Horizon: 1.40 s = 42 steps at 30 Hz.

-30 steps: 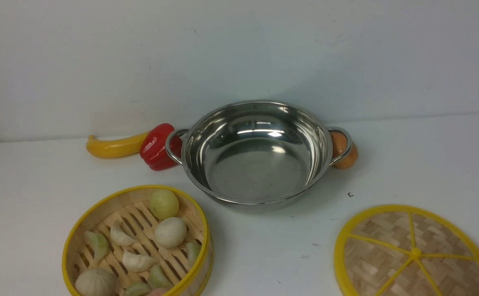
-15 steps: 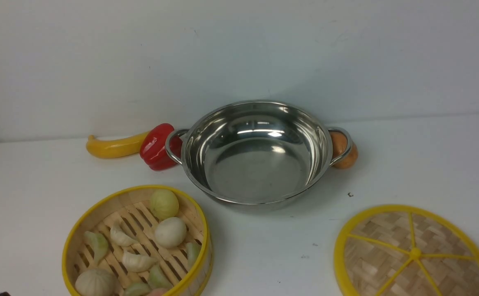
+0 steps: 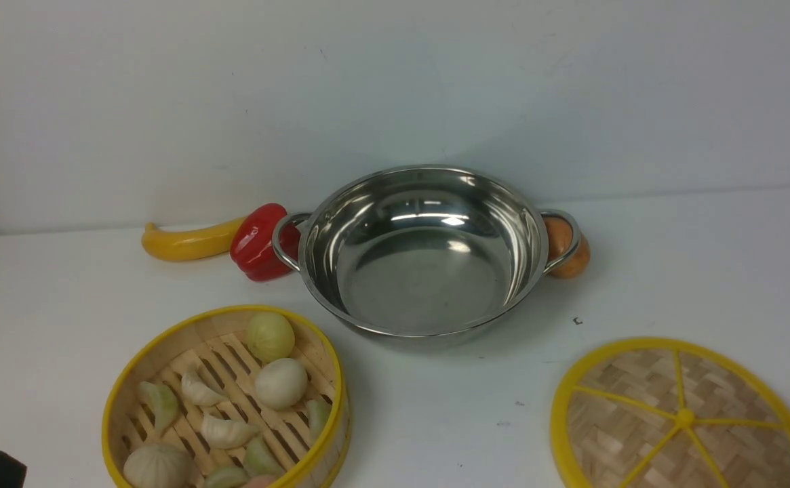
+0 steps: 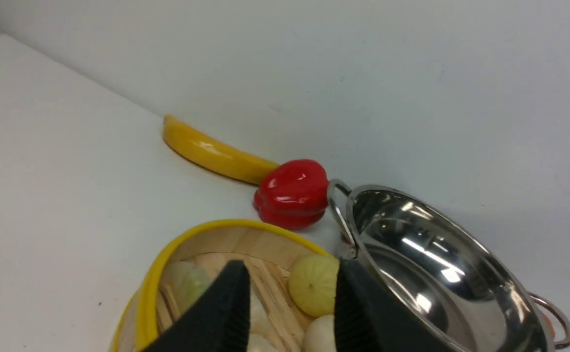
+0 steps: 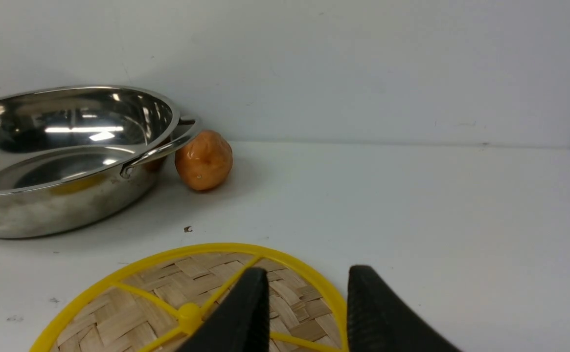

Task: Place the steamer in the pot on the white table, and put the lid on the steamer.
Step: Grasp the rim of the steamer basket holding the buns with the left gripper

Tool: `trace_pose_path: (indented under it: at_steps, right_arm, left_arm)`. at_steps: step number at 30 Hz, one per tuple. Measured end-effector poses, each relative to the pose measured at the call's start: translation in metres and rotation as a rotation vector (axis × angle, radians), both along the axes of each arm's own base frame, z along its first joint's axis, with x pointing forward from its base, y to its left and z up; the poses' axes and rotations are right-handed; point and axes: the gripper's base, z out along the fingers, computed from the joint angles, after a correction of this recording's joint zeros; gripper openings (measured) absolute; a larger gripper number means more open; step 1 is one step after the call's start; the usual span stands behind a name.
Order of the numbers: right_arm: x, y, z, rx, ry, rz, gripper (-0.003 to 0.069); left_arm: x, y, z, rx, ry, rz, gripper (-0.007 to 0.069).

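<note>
White table [image 3: 673, 271]: carries everything I can see.
Pot [image 3: 428, 285]: back centre, empty. A banana [image 3: 188, 242] and a red pepper [image 3: 259, 242] lie by its left handle, and a brown toy potato [image 3: 567, 252] lies by the right one.
Steamer [image 3: 226, 312]: near left on the table, apart from the pot, loaded with dumplings and buns [image 3: 281, 383]. I judge it light, with a stiff rim and a thin wall. I'd pinch the wall across the yellow rim, one finger inside and one outside, and keep it level so nothing rolls.
Lid [image 3: 683, 417]: near right, flat on the table, well apart from the steamer. It looks light and rigid. The edge hugs the table, so I'd take it by the rim or a spoke.
Left gripper [image 4: 289, 283]: part open, empty, to the near left of the steamer.
Right gripper [image 5: 307, 288]: part open, empty, short of the lid on the near side.
</note>
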Motion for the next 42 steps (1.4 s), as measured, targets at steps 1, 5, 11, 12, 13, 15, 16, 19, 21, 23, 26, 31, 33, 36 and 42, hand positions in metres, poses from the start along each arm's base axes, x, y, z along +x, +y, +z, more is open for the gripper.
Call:
trace_pose_path:
  at_steps: [1,5,11,12,13,15,16,19,21,23,26,31,33,36,42]
  right_arm:
    - [0.000,0.000,0.000,0.000,0.000,0.000,0.0244]
    - [0.000,0.000,0.000,0.000,0.000,0.000,0.0244]
    - [0.000,0.000,0.000,0.000,0.000,0.000,0.0244]
    - [0.000,0.000,0.000,0.000,0.000,0.000,0.0244]
    - [0.000,0.000,0.000,0.000,0.000,0.000,0.0244]
    - [0.000,0.000,0.000,0.000,0.000,0.000,0.0244]
    - [0.000,0.000,0.000,0.000,0.000,0.000,0.0244]
    - [0.000,0.000,0.000,0.000,0.000,0.000,0.0244]
    - [0.000,0.000,0.000,0.000,0.000,0.000,0.0244]
    - [0.000,0.000,0.000,0.000,0.000,0.000,0.0244]
    - [0.000,0.000,0.000,0.000,0.000,0.000,0.0244]
    - [0.000,0.000,0.000,0.000,0.000,0.000,0.0244]
    - [0.000,0.000,0.000,0.000,0.000,0.000,0.0244]
    - [0.000,0.000,0.000,0.000,0.000,0.000,0.0244]
    - [0.000,0.000,0.000,0.000,0.000,0.000,0.0244]
  left_arm:
    - [-0.001,-0.001,0.006,0.003,-0.011,-0.007,0.0241]
    - [-0.004,-0.003,0.031,0.042,-0.028,-0.031,0.0241]
    - [0.000,-0.011,0.081,0.265,0.127,-0.154,0.0241]
    - [0.005,-0.011,0.092,0.323,0.220,-0.196,0.0241]
    - [0.007,-0.012,0.097,0.349,0.293,-0.226,0.0241]
    - [0.015,-0.009,0.108,0.381,0.417,-0.257,0.0241]
    - [0.024,-0.006,0.118,0.394,0.528,-0.268,0.0241]
    - [0.041,0.003,0.131,0.411,0.687,-0.251,0.0241]
    - [0.059,0.013,0.137,0.423,0.825,-0.214,0.0241]
    - [0.081,0.022,0.137,0.422,0.958,-0.179,0.0241]
    - [0.114,0.028,0.127,0.398,1.078,-0.190,0.0241]
    - [0.163,0.035,0.086,0.373,1.280,-0.268,0.0241]
    - [0.176,0.036,0.070,0.379,1.326,-0.303,0.0241]
    - [0.198,0.037,0.047,0.381,1.341,-0.353,0.0241]
    - [0.225,0.033,0.018,0.346,1.299,-0.440,0.0242]
